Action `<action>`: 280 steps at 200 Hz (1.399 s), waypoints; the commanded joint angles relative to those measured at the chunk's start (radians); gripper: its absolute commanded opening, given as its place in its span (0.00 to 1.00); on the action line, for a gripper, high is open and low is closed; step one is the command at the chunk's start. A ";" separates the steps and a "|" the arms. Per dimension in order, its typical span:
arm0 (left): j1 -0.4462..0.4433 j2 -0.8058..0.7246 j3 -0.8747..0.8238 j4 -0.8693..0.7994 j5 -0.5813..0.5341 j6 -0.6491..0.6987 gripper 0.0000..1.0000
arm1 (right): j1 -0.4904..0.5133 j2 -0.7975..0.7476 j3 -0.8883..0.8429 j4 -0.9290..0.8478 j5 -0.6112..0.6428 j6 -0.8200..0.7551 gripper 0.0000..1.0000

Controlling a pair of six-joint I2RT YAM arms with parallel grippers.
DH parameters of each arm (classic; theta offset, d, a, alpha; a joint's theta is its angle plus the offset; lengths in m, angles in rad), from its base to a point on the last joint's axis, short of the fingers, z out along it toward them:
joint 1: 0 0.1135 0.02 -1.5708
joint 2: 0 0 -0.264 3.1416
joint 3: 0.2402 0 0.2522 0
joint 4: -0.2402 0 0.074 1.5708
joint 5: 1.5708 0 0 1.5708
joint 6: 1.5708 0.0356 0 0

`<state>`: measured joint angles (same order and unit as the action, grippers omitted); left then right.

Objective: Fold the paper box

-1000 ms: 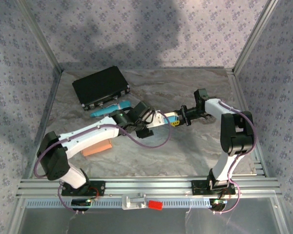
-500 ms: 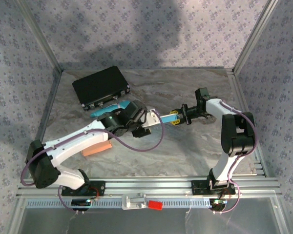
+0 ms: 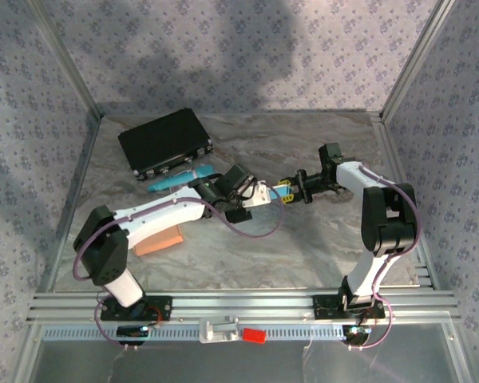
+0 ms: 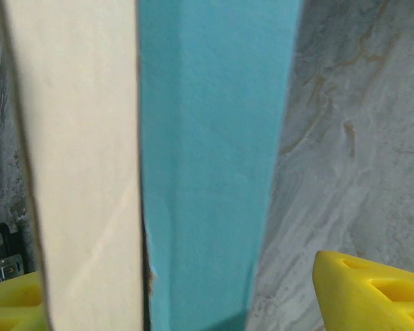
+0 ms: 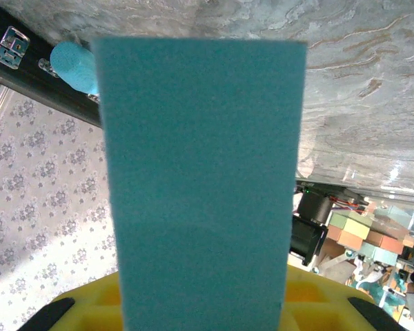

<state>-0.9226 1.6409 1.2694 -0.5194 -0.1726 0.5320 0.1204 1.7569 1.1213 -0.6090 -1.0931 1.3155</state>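
Top cam's up high at the near side, looking down on the whole table. Both wrist cams sit super close, sharing the teal paper box.

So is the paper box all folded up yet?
Not yet, it seems. Done: the paper box already has a crease between its cream and teal sides. In hand: the right gripper pinches one end, and the left gripper sits open around the other. Left: closing it up, because the pictures show no finished box shape.
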 commanded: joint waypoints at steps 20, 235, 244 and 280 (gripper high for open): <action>0.004 0.012 0.056 0.003 0.018 0.012 0.63 | 0.002 -0.026 -0.007 0.004 -0.033 0.030 0.00; 0.014 0.151 0.338 -0.526 0.322 -0.068 0.27 | -0.137 -0.188 0.124 -0.319 0.239 -0.243 0.72; 0.014 0.162 0.354 -0.559 0.330 -0.075 0.27 | -0.156 -0.227 0.124 -0.320 0.276 -0.261 0.71; 0.018 0.199 0.430 -0.680 0.297 -0.134 0.27 | -0.178 -0.377 0.141 -0.344 0.561 -0.515 0.64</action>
<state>-0.9051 1.8095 1.6268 -1.0222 0.1024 0.4454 -0.0601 1.4704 1.2266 -0.8833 -0.7746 1.0206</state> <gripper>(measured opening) 0.273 0.653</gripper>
